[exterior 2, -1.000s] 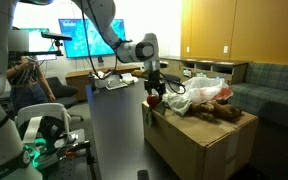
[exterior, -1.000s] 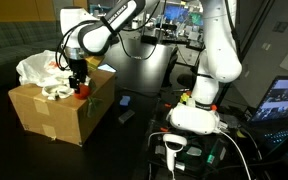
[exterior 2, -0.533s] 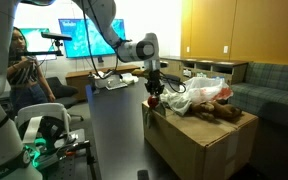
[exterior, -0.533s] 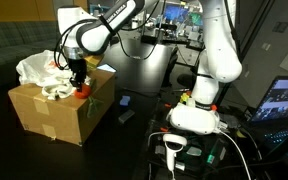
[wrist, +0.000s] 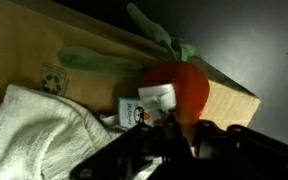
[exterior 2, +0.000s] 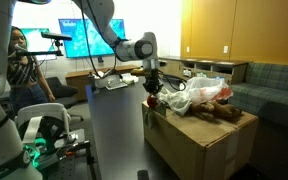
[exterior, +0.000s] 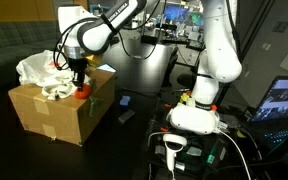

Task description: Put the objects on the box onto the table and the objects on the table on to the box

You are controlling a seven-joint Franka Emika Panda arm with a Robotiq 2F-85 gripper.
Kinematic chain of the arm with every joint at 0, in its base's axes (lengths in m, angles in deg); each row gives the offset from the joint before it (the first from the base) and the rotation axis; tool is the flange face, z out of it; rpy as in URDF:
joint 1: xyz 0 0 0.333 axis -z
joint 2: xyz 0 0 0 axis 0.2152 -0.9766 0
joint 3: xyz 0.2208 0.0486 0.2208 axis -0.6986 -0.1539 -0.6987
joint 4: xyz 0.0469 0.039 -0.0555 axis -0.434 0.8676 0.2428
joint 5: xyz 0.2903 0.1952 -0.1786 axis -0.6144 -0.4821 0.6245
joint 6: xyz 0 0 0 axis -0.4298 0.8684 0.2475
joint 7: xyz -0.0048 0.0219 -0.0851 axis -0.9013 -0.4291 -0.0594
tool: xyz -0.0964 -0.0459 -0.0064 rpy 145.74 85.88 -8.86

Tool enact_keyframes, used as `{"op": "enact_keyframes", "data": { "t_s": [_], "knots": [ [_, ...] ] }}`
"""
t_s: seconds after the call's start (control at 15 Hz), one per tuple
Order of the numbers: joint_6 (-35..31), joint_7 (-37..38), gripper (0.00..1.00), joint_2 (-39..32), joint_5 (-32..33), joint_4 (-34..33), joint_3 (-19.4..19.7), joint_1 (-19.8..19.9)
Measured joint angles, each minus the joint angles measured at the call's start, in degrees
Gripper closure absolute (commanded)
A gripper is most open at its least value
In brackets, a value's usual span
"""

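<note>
**Claw [exterior: 78, 79] closed on a red plush toy [wrist: 174, 90] at the corner of the box [exterior: 52, 116].**

The toy, with green leaves and a paper tag, sits at the carton's edge beside a white cloth [wrist: 34, 125]. A white bag [exterior 2: 200, 92] and a brown item [exterior 2: 225, 112] also lie on top. By this view the exchange is barely begun: unloading to the dark worktop [wrist: 259, 50] and loading the box both appear outstanding.
</note>
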Motion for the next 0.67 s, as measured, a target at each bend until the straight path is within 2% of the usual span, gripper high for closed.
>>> {"op": "enact_keyframes", "data": {
  "t_s": [0.2,0.67],
  "knots": [
    [-0.84,-4.47,0.97,3.0,-0.07,3.7,-0.99,0.91],
    [-5.8,-10.94,0.97,13.19,-1.74,17.67,-2.42,2.03]
  ]
}}
